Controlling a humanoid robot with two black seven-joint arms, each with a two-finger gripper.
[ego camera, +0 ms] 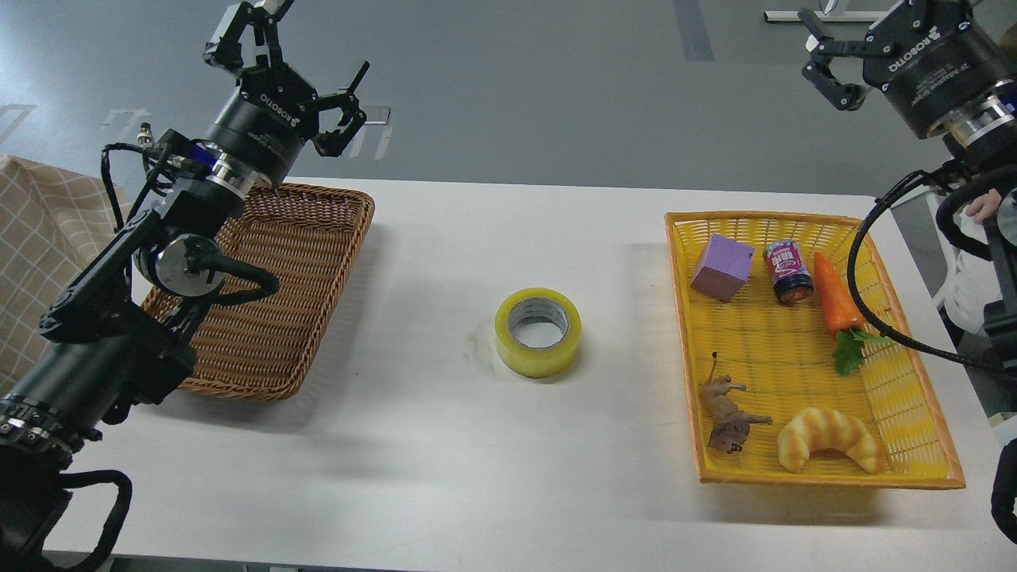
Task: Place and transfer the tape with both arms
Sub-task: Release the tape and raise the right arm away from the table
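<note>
yellow tape [538, 331] lies flat on white table [429, 445], midway between brown wicker basket [318, 238] and yellow tray [914, 469], touching neither. judgement: tape not yet in either container, pick-up pending. left pincer [302, 75] raised above basket's far edge, fingers spread, holds nothing. right pincer [826, 67] high at top right, fingers apart, holds nothing, partly cut by frame edge. basket's near left side hidden by arm.

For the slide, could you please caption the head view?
Tape on table between two baskets, left gripper and right gripper raised, open.
</note>
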